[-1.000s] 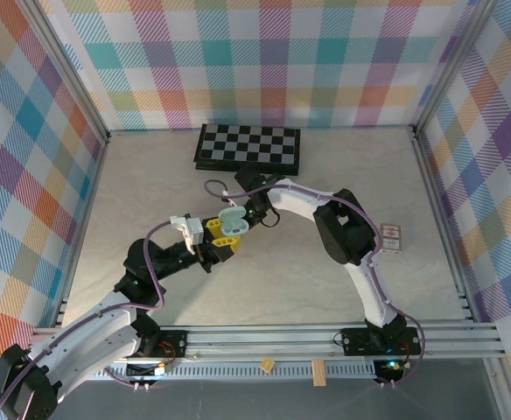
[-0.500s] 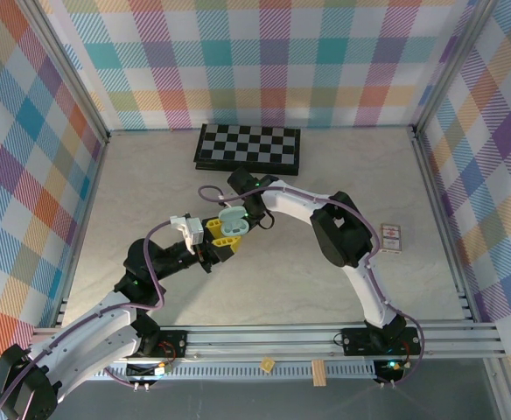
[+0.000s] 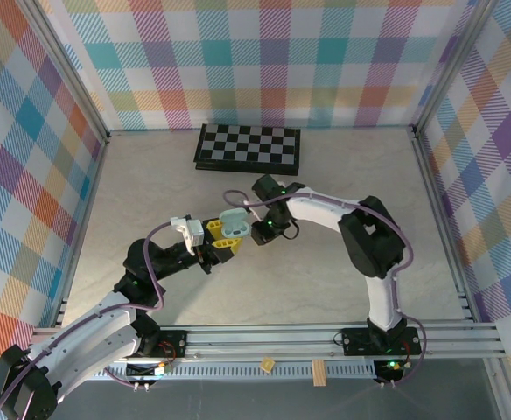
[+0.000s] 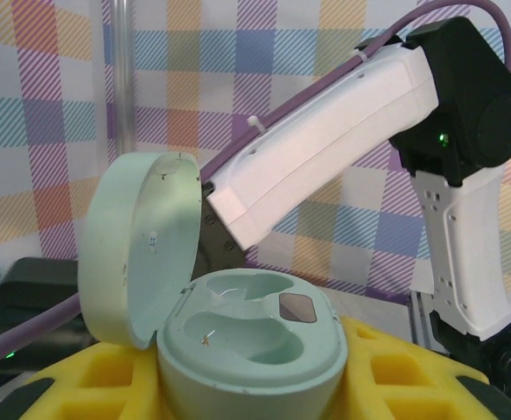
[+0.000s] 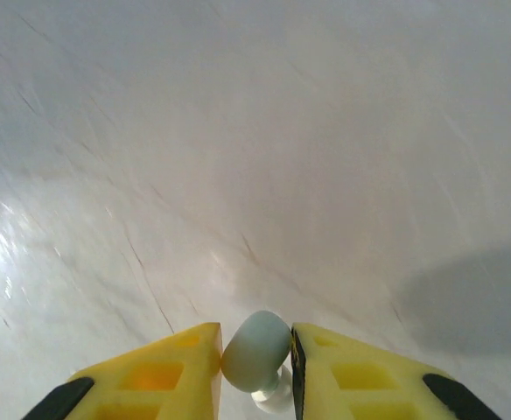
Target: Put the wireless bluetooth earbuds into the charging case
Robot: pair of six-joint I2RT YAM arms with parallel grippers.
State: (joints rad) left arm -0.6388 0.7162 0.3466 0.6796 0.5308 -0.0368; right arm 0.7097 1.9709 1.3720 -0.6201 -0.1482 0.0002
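**Earbud gripped beside open case at mid-worktop**

1. Left fingers (image 4: 394, 378): yellow pads closed to a narrow gap on the base of the pale green charging case (image 4: 254, 354), one pad on each side. The case stands upright. Its lid (image 4: 140, 249) is hinged back to the left, and two moulded wells face up with a dark square patch by the right-hand one.

2. Right fingers (image 5: 192, 366): drawn in close on a pale green earbud (image 5: 255, 352), with both inner faces touching it. A white part of the earbud shows just below the rounded body. The earbud hangs over bare worktop (image 5: 264, 157), outside the case.

3. Position, top view: the case (image 3: 230, 224) sits near the middle of the worktop (image 3: 150, 175), slightly toward the left edge, in the left fingers (image 3: 224, 244). The right fingers (image 3: 261, 231) are just beside it on the right-edge side. I cannot tell from this view whether they touch the case.

4. Edges and clearance: a chessboard (image 3: 248, 147) lies along the far edge, well apart from both sets of fingers. The worktop is open between the case and the left edge and toward the near edge. The right arm arches over the right half. Plaid walls close off the left, far and right edges. From the left wrist view, the right arm's white link crosses close behind the lid.
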